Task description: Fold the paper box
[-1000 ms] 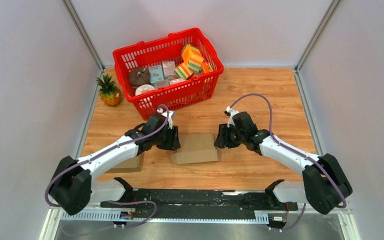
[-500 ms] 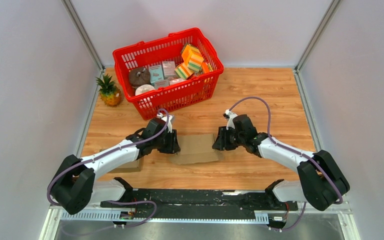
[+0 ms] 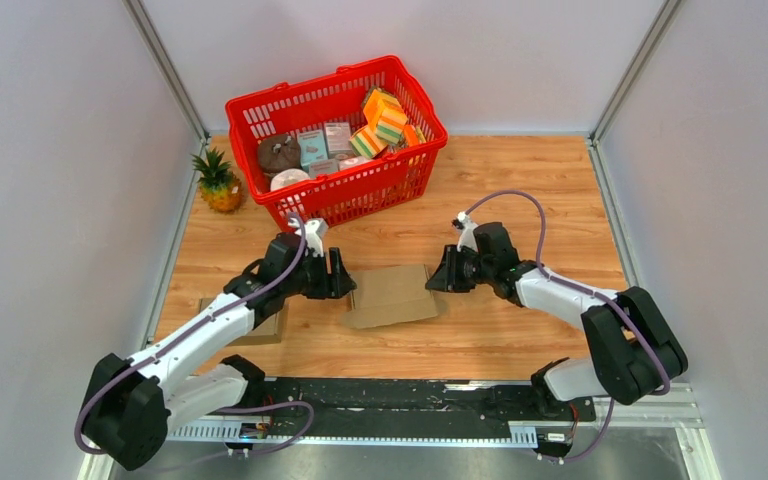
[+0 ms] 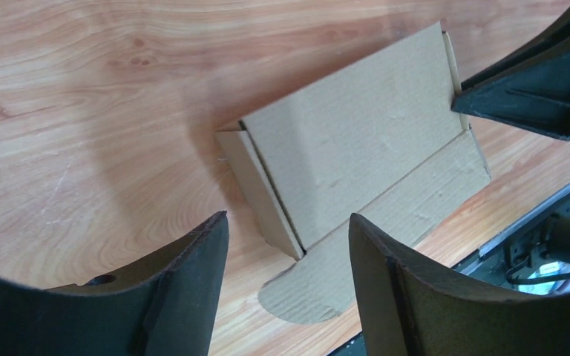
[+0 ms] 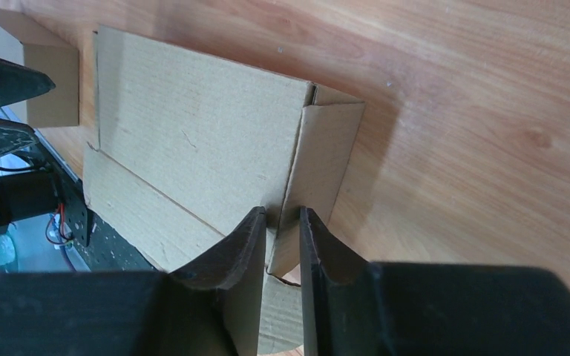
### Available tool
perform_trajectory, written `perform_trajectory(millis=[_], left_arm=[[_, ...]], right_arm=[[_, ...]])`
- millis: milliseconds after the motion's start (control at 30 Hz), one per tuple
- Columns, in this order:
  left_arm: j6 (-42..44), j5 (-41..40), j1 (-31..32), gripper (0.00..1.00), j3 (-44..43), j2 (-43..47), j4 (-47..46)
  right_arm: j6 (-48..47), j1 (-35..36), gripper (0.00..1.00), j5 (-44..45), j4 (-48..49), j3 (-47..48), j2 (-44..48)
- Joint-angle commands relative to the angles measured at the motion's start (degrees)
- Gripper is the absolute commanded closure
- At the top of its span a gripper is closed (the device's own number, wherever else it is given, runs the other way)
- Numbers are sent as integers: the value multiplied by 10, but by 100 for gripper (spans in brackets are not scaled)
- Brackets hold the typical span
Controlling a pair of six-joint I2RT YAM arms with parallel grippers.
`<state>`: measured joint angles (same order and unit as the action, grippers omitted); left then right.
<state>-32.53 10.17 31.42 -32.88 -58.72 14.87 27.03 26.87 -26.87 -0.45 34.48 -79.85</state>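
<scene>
The paper box (image 3: 392,295) lies partly folded on the wooden table between both arms. It also shows in the left wrist view (image 4: 356,148) and the right wrist view (image 5: 193,141). My left gripper (image 3: 345,280) sits just left of the box's left edge. Its jaws (image 4: 288,217) are open with only table and a rounded tab beneath them. My right gripper (image 3: 432,278) is at the box's right edge. Its jaws (image 5: 282,211) stand narrow around the raised right side flap (image 5: 326,148), which sits between the fingers.
A second brown cardboard piece (image 3: 260,325) lies under the left forearm. A red basket (image 3: 415,90) of packets stands at the back, with a small pineapple (image 3: 218,182) to its left. Grey walls close in both sides.
The left gripper has stayed by the box's left edge and opened wider. The right jaws have narrowed onto the right side flap.
</scene>
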Motion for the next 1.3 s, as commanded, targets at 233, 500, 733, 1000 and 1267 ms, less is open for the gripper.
perform_trajectory(millis=[233, 500, 733, 1000, 1267], left_arm=[[-86, 121, -58, 28, 71, -7, -163], [-197, 186, -58, 27, 121, -62, -369], [-256, 198, -56, 26, 143, -107, -453], [-307, 192, -49, 39, 142, -129, -473], [-372, 141, -50, 49, 168, -73, -418]], right_arm=[[14, -62, 81, -34, 55, -62, -6], [23, -80, 82, -48, 70, -71, -18], [28, -84, 82, -51, 74, -70, -23], [32, -84, 70, -56, 56, -48, -18], [-56, -39, 12, 100, -161, 37, 166]])
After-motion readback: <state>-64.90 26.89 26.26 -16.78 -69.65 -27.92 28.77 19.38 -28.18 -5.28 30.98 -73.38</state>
